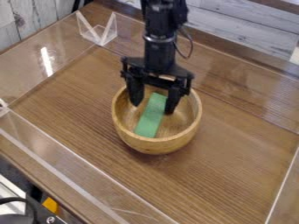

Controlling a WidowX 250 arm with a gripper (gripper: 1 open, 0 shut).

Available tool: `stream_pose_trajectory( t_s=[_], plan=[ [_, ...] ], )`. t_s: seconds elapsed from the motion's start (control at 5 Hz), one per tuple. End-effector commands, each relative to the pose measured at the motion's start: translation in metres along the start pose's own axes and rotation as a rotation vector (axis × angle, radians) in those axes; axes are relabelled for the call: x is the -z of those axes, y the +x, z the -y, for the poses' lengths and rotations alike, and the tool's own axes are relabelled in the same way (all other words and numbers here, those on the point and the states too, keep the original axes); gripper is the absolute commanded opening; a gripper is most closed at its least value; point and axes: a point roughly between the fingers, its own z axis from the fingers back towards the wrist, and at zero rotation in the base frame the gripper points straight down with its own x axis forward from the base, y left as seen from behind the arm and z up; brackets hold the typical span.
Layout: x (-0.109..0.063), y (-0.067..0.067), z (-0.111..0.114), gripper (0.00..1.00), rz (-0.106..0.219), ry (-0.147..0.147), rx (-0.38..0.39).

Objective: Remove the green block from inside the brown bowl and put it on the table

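A light-brown wooden bowl [131,136] sits on the dark wood-grain table [70,96], a little right of the middle. Inside it lies the green block [151,120], a flat bright bar running from the far rim toward the near wall. My gripper [156,93] hangs down from the black arm and stands open, its two black fingers reaching into the bowl on either side of the block's far end. The fingers [136,91] do not press on the block. The block's far tip is partly hidden between them.
Clear acrylic walls [70,179] run along the table's edges. A small clear stand [96,29] sits at the back left. Bare tabletop lies to the left, right and front of the bowl.
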Motion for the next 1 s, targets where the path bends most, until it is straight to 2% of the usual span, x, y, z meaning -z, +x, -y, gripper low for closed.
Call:
stream_pose_trajectory(
  t_s=[0.0,0.2,0.6,0.8],
  plan=[
    [-0.004,-0.004,0.004,1.00,0.034,0.000,-0.035],
    [-0.002,-0.012,0.007,0.00,0.034,-0.004,-0.078],
    [-0.011,-0.009,0.011,0.00,0.067,-0.033,-0.048],
    [-0.034,-0.012,0.030,0.00,0.090,-0.050,-0.007]
  ],
)
